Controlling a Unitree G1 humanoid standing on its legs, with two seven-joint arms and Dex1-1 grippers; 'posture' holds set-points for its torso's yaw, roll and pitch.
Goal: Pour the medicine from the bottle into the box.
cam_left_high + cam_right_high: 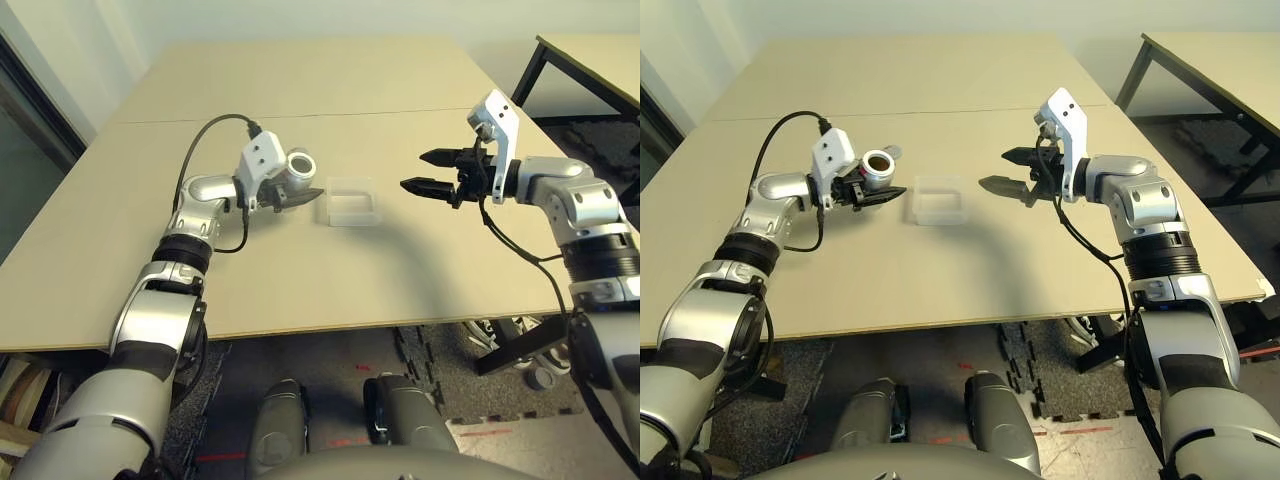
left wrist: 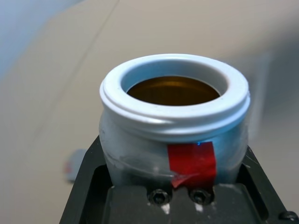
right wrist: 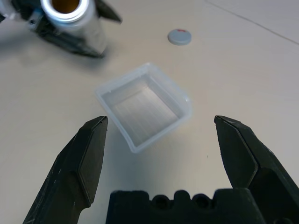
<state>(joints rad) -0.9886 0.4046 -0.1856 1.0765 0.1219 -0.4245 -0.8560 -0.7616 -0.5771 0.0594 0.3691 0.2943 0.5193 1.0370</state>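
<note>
My left gripper (image 1: 298,186) is shut on the bottle (image 1: 297,168), a small white bottle with a red stripe (image 2: 192,161). The bottle has no cap on. Its open mouth (image 2: 174,88) shows amber-brown inside and still faces up. The box (image 1: 350,200) is clear shallow plastic and sits empty on the table just right of the bottle. My right gripper (image 1: 415,171) hovers open to the right of the box (image 3: 145,105), with nothing between its fingers. The round grey cap (image 3: 179,36) lies on the table just beyond the bottle (image 3: 74,16).
The tan table (image 1: 330,290) has a seam running across its far half, and its front edge lies near my body. A second table with black legs (image 1: 585,62) stands at the back right. A black cable (image 1: 205,135) loops over my left wrist.
</note>
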